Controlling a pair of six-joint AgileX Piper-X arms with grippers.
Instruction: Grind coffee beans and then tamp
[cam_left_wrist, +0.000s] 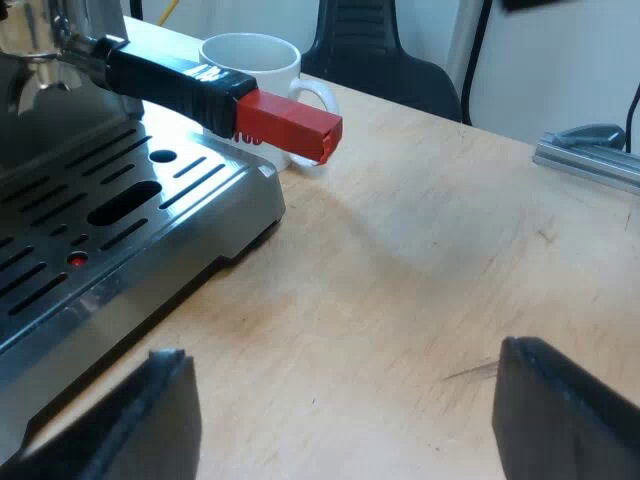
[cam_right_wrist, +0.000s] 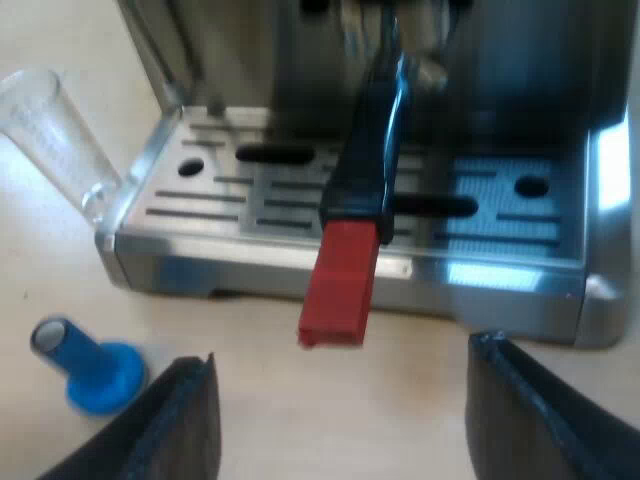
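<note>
The metal holder is locked into the espresso machine's front; its dark handle (cam_right_wrist: 372, 130) ends in a red tip (cam_right_wrist: 341, 285) that juts out over the drip tray (cam_right_wrist: 270, 195). My right gripper (cam_right_wrist: 335, 425) is open, facing the red tip from just short of it. A blue tamper (cam_right_wrist: 90, 370) stands on the wooden table near the tray's corner, beside a clear measuring glass (cam_right_wrist: 60, 130). My left gripper (cam_left_wrist: 345, 420) is open over bare table, beside the tray (cam_left_wrist: 110, 235). From there the handle (cam_left_wrist: 170, 80) and red end (cam_left_wrist: 290, 127) show with a white mug (cam_left_wrist: 255, 70) behind them.
A black chair (cam_left_wrist: 375, 50) stands beyond the table's edge behind the mug. A grey metal rail (cam_left_wrist: 590, 160) lies on the table farther off. Bare wood (cam_left_wrist: 420, 270) stretches between my left gripper and the mug.
</note>
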